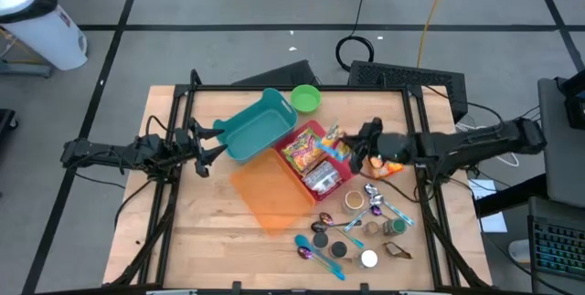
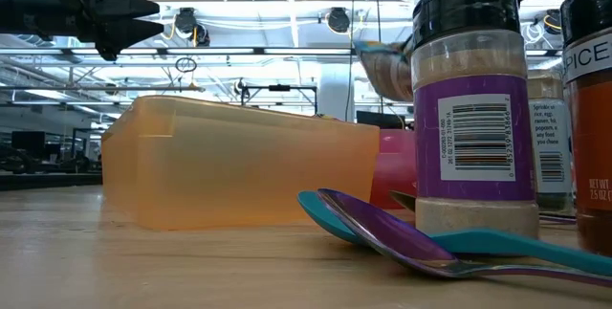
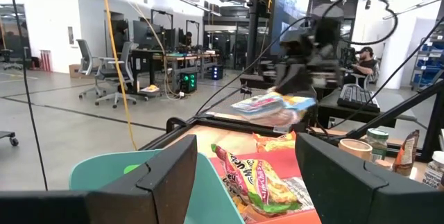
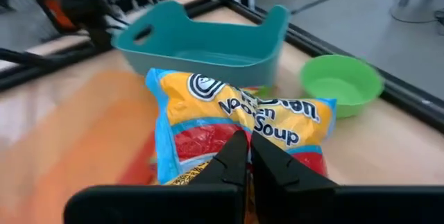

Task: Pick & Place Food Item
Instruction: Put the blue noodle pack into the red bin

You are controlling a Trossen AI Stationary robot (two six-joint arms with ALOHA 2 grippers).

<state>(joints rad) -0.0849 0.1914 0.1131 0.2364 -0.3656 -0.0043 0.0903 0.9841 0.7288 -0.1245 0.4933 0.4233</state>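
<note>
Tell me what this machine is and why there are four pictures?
It is a robot with two dark arms at a wooden table. One camera looks down from above, one sits low on the table, and one rides on each wrist. On the table are a teal bin, a green bowl, a red bin of snacks, an orange bin, spice jars and spoons. The right gripper has shut its jaws on a noodle soup packet and holds it above the red bin. The left gripper waits by the teal bin, jaws open.
</note>
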